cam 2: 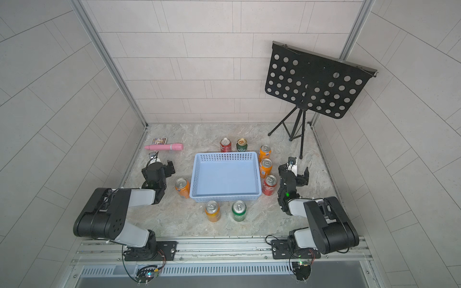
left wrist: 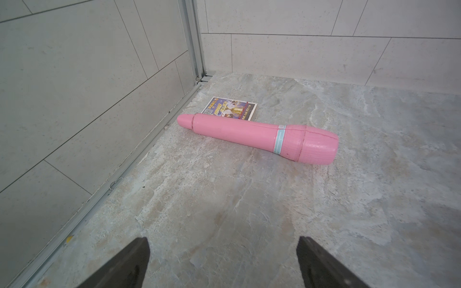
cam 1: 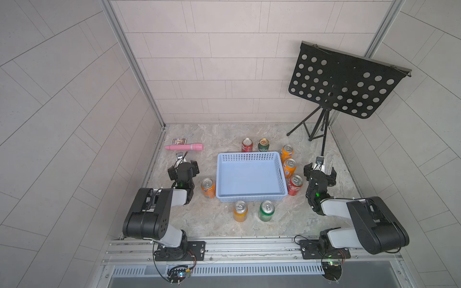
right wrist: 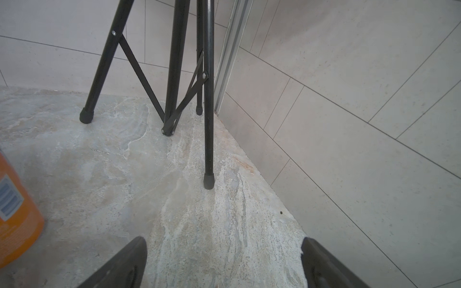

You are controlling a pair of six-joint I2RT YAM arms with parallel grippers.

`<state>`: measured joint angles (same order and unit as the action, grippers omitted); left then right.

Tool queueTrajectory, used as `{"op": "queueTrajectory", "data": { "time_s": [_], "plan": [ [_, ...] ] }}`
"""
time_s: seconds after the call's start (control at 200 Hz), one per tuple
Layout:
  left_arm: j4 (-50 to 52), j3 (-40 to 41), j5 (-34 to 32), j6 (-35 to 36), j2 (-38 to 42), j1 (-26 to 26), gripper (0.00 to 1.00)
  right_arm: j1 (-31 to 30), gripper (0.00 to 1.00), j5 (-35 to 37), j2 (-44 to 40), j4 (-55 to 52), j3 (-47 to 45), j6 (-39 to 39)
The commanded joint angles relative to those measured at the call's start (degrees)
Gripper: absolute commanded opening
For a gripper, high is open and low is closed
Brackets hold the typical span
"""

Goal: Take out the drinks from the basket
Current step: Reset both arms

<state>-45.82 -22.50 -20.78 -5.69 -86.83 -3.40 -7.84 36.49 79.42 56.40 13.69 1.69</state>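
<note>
basket (cam 1: 250, 174) was seen empty | eight drinks (cam 1: 208, 188) were stood upright around it on the bench (cam 1: 212, 224), so task was judged done | left fingers (left wrist: 124, 264) and right fingers (right wrist: 119, 264) were held spread, nothing pinched

1. Basket (cam 1: 252, 198): pale blue, rectangular, perforated walls, empty, flat on the surface (cam 1: 199, 224).
2. Far side: far red can (cam 1: 247, 144) and far green can (cam 1: 263, 145), upright, side by side.
3. Right side, in a row: far-right orange can (cam 1: 287, 152), mid-right orange can (cam 1: 289, 167), right red can (cam 1: 295, 184), all upright.
4. Left side: left orange can (cam 1: 208, 187), upright, just beside the near corner.
5. Near side: near orange can (cam 1: 240, 211) and near green can (cam 1: 266, 210), upright.
</note>
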Motion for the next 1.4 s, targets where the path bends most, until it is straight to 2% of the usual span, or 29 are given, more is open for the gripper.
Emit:
{"op": "queueTrajectory", "data": {
  "time_s": [0.0,0.125,0.33,0.585,0.851,0.986,1.091,1.156,1.231,1.361,1.396],
  "plan": [
    [1.17,-1.23,0.42,0.71,-0.47,0.14,1.0,0.55,1.0,1.22,-0.97,2.3,0.09,-0.63],
    [1.61,-1.49,0.47,0.82,-0.58,0.05,1.0,1.39,1.0,-0.67,-1.31,1.85,-0.01,-1.17],
    [1.59,-1.49,0.43,0.87,-0.46,0.08,1.0,1.73,1.0,-8.0,-2.23,-0.5,0.09,0.45],
    [1.61,-1.49,0.53,0.81,-0.49,0.03,1.0,3.07,1.0,-9.22,-4.2,7.77,-5.37,-1.03],
    [1.61,-1.49,0.42,0.84,-0.54,-0.02,1.0,4.33,1.0,-10.08,-4.88,3.29,-3.49,-2.42],
    [1.61,-1.49,0.4,0.81,-0.54,0.04,1.0,4.38,1.0,-12.69,-5.24,1.29,-2.82,-2.26],
    [1.61,-1.51,0.46,0.85,-0.54,-0.01,1.0,4.48,1.0,-16.6,-7.08,-3.55,-1.83,-6.38],
    [1.61,-1.49,0.43,0.79,-0.54,-0.02,1.0,4.67,1.0,-21.54,-4.64,-0.49,-1.57,-5.24],
    [1.61,-1.49,0.43,0.89,-0.53,-0.01,1.0,4.73,1.0,-18.54,0.9,5.96,-1.63,-6.97],
    [1.61,-1.49,0.35,0.89,-0.6,0.06,1.0,4.71,1.0,-18.86,13.62,23.95,-4.58,-6.63],
    [1.61,-1.49,0.46,0.86,-0.54,-0.03,1.0,4.58,1.0,-17.39,13.53,22.52,-3.33,-6.3]
  ]
}}
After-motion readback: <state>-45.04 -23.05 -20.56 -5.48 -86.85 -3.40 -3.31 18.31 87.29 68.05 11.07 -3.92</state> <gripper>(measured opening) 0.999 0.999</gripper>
